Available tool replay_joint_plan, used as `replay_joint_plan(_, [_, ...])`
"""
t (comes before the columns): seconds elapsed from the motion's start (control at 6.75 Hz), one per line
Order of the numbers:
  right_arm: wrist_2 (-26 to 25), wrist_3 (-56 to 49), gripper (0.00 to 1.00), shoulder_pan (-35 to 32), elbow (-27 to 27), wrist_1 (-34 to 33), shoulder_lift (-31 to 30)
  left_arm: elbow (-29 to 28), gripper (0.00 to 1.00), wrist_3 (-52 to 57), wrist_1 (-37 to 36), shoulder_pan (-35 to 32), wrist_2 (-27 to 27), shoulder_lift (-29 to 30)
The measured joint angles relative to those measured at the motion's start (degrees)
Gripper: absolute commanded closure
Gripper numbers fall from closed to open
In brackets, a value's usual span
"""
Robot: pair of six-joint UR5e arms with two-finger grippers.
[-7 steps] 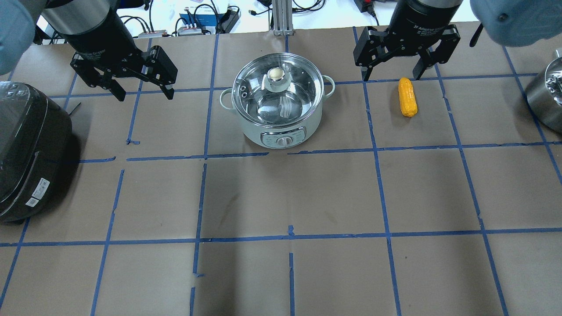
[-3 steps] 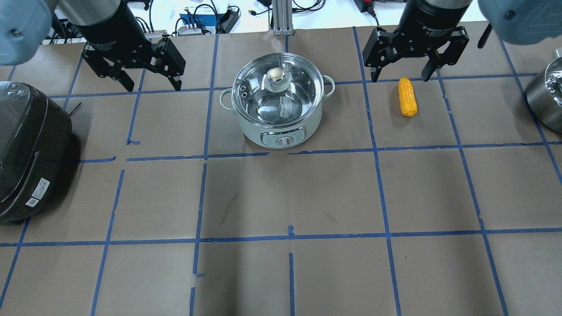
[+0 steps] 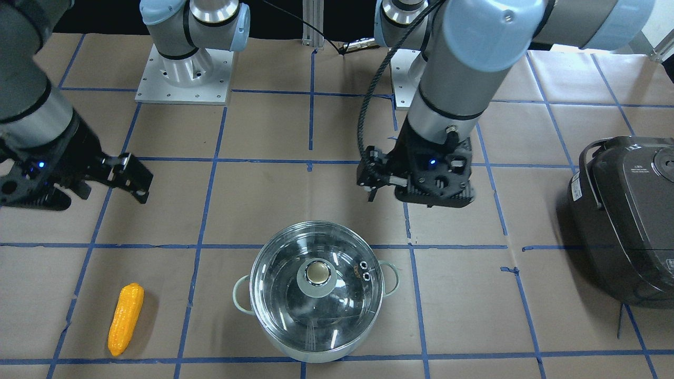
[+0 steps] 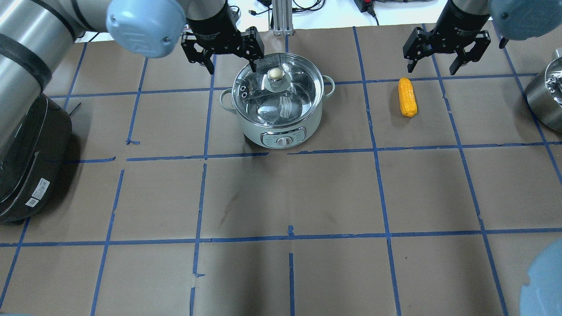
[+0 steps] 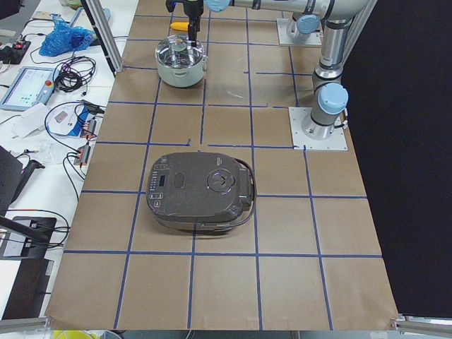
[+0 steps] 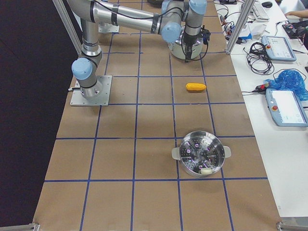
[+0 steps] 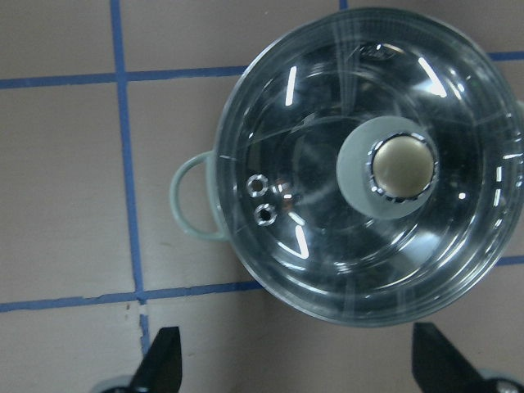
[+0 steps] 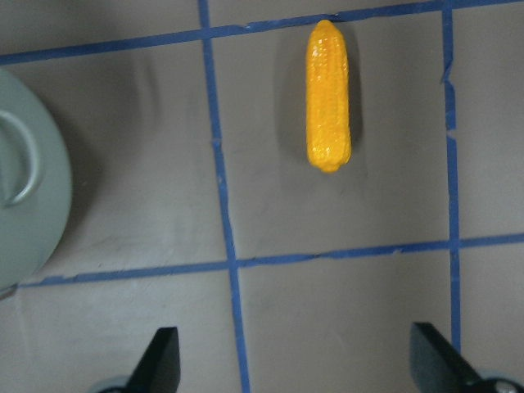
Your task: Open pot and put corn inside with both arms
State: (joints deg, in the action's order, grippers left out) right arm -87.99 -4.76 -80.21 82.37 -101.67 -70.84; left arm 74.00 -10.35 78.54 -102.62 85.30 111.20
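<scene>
Handling assessment: the clear glass lid (image 4: pixel 285 103) is likely to be smooth, brittle and the heavier of the two items to lift. Its rim is offering nothing to pinch, so the pale round knob (image 7: pixel 401 166) at its centre is judged the only sound hold, taken squarely and raised straight up. The small yellow-orange ribbed toy corn cob (image 4: pixel 407 97) is probably light and stiff. It is liable to roll, and is best taken across its middle, where the kernel ribs should be giving some purchase. The round pot with a pale-green wall and shiny steel interior (image 4: pixel 263 131) is sitting at the far centre of the brown paper-covered tabletop with its blue tape grid (image 4: pixel 290 197), with the lid seated on it and two small loop handles showing at its sides. The cob is lying flat in the next grid cell on the robot's right, well apart from the pot, tapering toward one end. The left pincer (image 4: pixel 232 70) is hovering at the pot's far rim, to the side of the knob rather than over it, spread wide and carrying nothing. The right pincer (image 4: pixel 431 70) is hanging just beyond the cob's far end, likewise spread wide and empty.
</scene>
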Motion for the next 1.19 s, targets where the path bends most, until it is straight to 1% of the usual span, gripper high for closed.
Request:
replay_joint_plan(0.15, [-0.7, -2.4, 0.02, 1.0, 0.4, -4.7, 4.3, -1.0, 0.00, -2.1, -2.9, -1.6, -2.5, 2.4])
replay_joint_plan(0.3, [-1.4, -4.2, 0.02, 1.3, 1.6, -11.2, 8.5, -1.5, 0.00, -3.4, -5.4, -2.4, -4.0, 4.4])
replay_joint_plan(0.44, [-1.5, -4.9, 0.07, 1.4, 2.7, -18.6, 12.6, -1.7, 0.00, -4.5, -7.9, -2.7, -4.4, 5.9])
replay_joint_plan(0.59, [-1.5, -5.1, 0.12, 1.4, 3.3, -23.7, 15.7, -1.8, 0.00, -5.7, -10.2, -2.9, -4.4, 7.4])
replay_joint_plan(0.74, [-1.4, -5.1, 0.29, 1.4, 3.7, -25.7, 17.1, -1.8, 0.00, -6.2, -11.5, -2.9, -4.3, 8.6])
replay_joint_plan(0.89, [-1.3, -5.1, 0.60, 1.4, 3.9, -26.2, 17.7, -1.8, 0.02, -6.2, -12.1, -2.9, -4.3, 9.5])
replay_joint_plan(1.04, [-1.3, -5.1, 0.79, 1.4, 3.9, -26.2, 18.0, -1.8, 0.04, -5.9, -12.4, -2.9, -4.2, 10.1])
replay_joint_plan(1.19, [-1.0, -5.0, 0.92, 1.4, 4.0, -25.9, 18.1, -1.8, 0.08, -5.9, -12.6, -2.9, -4.1, 10.3])
